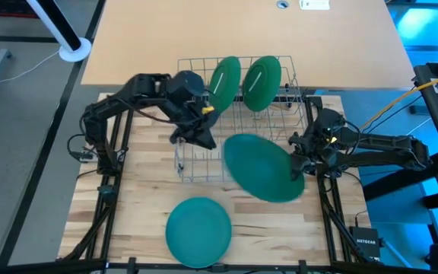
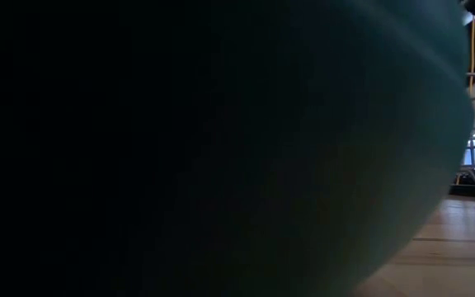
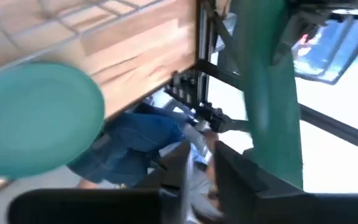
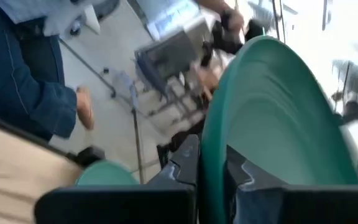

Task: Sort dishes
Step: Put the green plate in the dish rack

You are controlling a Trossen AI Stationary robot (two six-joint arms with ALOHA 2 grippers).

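Observation:
Two green plates (image 1: 225,80) (image 1: 262,80) stand on edge in the wire rack (image 1: 196,164). A third plate (image 1: 198,230) lies flat on the table near its near edge, also visible in the left wrist view (image 3: 36,118). A fourth plate (image 1: 261,167) is held up by my right gripper (image 1: 301,164), which is shut on it (image 4: 213,155). My left gripper (image 1: 200,138) hovers over the rack's near part, just left of that plate, its fingers (image 3: 205,165) a narrow gap apart and empty. A green plate surface (image 2: 221,148) fills most of the low view. My right gripper pinches the fourth plate's rim (image 4: 215,140) between its two fingers, one finger on each face. It comes roughly level from the table's right side, at the plate's right edge (image 1: 293,173). The plate is lifted clear and tilted over the rack's near right corner.
A person in blue jeans (image 4: 17,74) stands beyond the table's edge, bare foot showing. The bare tan surface (image 1: 242,30) lies beyond the rack. Cables and a router (image 1: 365,243) sit off the table's right side.

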